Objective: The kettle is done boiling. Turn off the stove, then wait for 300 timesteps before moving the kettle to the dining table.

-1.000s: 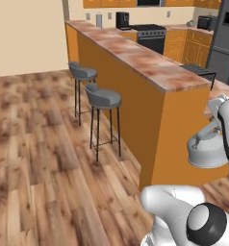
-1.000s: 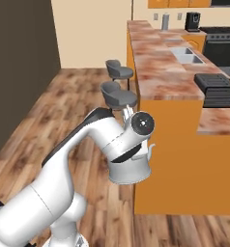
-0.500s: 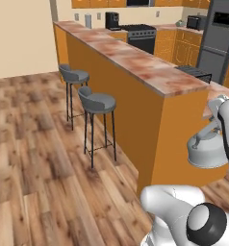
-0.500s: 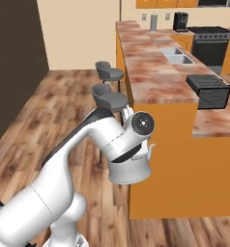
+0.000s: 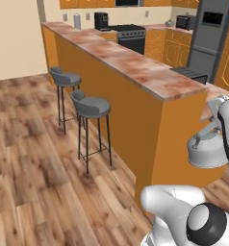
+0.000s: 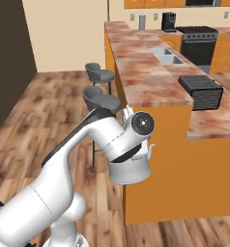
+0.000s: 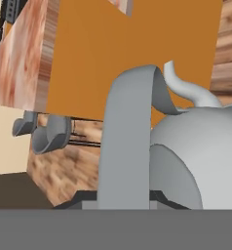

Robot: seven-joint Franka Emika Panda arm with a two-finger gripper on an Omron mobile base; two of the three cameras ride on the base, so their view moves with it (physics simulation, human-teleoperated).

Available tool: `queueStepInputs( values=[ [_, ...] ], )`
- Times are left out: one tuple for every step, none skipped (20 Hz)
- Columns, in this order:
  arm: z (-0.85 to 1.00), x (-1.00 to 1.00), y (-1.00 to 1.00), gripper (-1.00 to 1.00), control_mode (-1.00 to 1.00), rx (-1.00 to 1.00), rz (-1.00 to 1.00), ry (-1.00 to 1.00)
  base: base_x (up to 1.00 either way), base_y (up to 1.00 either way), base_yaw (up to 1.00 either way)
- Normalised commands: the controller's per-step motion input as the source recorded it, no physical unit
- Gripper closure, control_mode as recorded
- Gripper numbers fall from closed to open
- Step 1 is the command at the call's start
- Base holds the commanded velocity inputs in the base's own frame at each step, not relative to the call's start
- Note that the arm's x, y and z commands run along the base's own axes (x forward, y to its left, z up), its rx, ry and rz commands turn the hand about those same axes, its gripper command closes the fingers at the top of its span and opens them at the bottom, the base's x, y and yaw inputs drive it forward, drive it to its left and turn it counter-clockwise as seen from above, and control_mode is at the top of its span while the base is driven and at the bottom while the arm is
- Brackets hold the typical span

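Kitchen with wood floor; dining table (image 5: 135,72) stands ahead of the gripper (image 7: 125,195), its orange end panel just beyond. Stove (image 5: 131,36) sits far behind the table, well apart. Two stools (image 5: 90,106) line the table's side, off to one side of the hand. Kettle (image 5: 206,151) hangs clear of the floor, below tabletop level, carried by its handle (image 7: 127,141) so body and spout stay upright. Gripper clamped on the handle; a lift is likely needed to clear the top.

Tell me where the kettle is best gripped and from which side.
Grip the kettle by its flat strap handle, coming level from the side: the handle arches over the rounded body, which offers no flat faces. The gripper is shut on that handle.
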Motion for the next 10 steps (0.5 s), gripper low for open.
queueStepInputs(
  values=[
    [0.0,0.0,0.0,1.0,1.0,0.0,0.0,0.0,0.35,0.0,-0.15],
    [0.0,0.0,0.0,1.0,1.0,0.0,0.0,0.0,0.36,0.0,-0.15],
    [0.0,0.0,0.0,1.0,1.0,0.0,0.0,0.0,0.38,0.0,-0.15],
    [0.0,0.0,0.0,1.0,1.0,0.0,0.0,0.0,0.39,0.0,-0.15],
    [0.0,0.0,0.0,1.0,1.0,0.0,0.0,0.0,0.37,0.0,-0.15],
    [0.0,0.0,0.0,1.0,1.0,0.0,0.0,0.0,0.39,0.0,-0.15],
    [0.0,0.0,0.0,1.0,1.0,0.0,0.0,0.0,0.35,0.0,-0.15],
    [0.0,0.0,0.0,1.0,1.0,0.0,0.0,0.0,0.35,0.0,-0.15],
    [0.0,0.0,0.0,1.0,1.0,0.0,0.0,0.0,0.35,0.0,-0.15],
    [0.0,0.0,0.0,1.0,1.0,0.0,0.0,0.0,0.35,0.0,-0.15]
  ],
)
